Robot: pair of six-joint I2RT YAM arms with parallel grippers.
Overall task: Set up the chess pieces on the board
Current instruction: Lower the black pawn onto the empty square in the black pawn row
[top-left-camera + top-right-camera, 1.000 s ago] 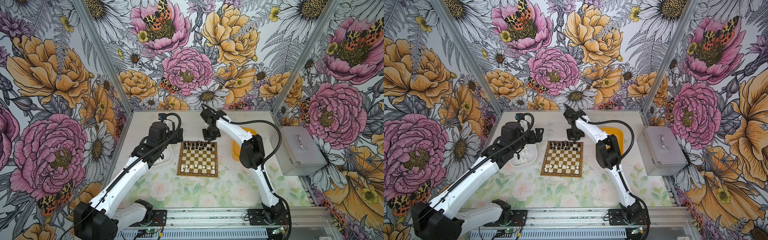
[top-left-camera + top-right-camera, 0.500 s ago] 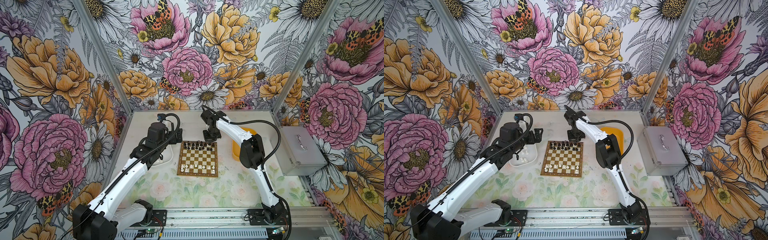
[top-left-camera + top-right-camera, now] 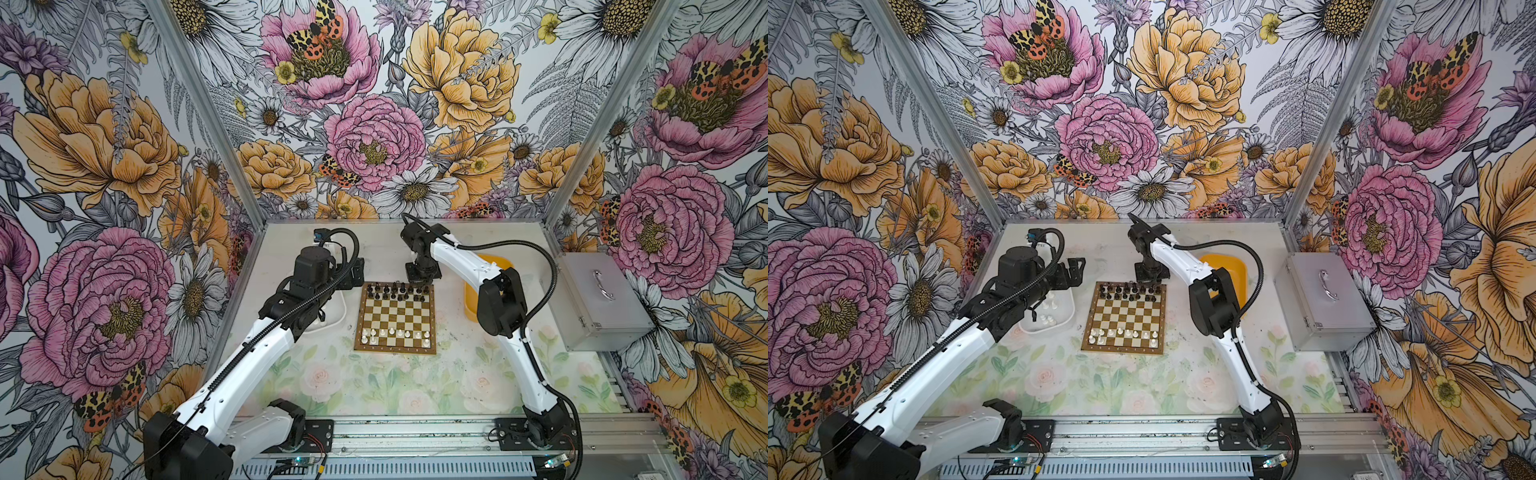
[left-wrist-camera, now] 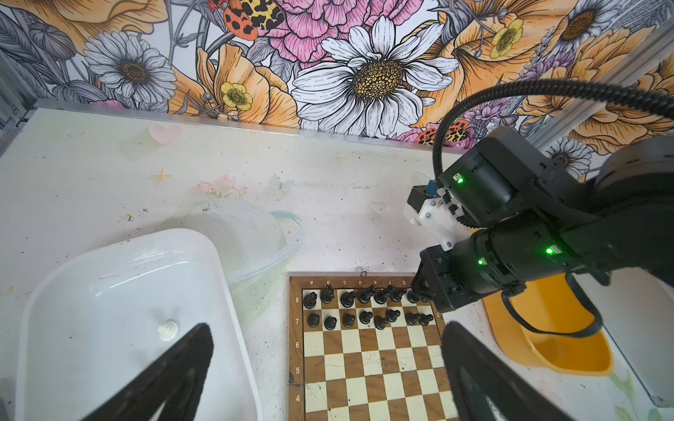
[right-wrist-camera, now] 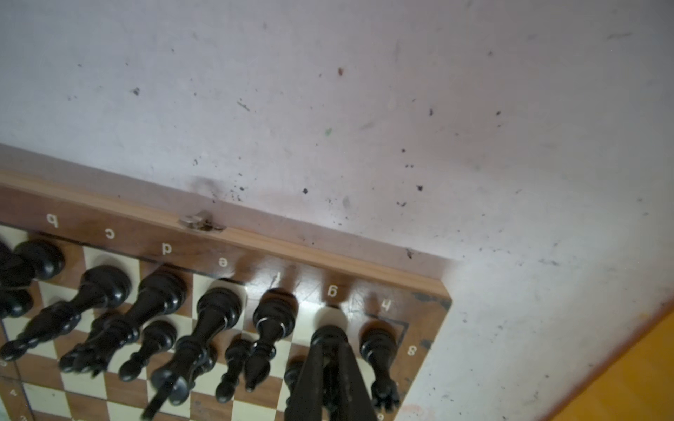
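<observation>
The small square brown-and-cream chessboard (image 3: 395,350) lies at the centre of both top views. Black plastic chessmen (image 3: 395,291) fill its two upper rows and a few white chessmen (image 3: 399,333) stand near its lower edge. At its upper right corner the right gripper (image 5: 330,355) is clamped on a small black piece (image 5: 329,335) standing on the g square. The left gripper (image 4: 326,328) hangs spread wide and empty, between the white plastic tray (image 4: 127,291) and the board.

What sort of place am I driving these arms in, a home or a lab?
Likely a purpose-built robot test booth, not a home: flower-printed wall panels in metal framing, left arm and right arm bolted to an aluminium rail, and the board on an enclosed tabletop.
</observation>
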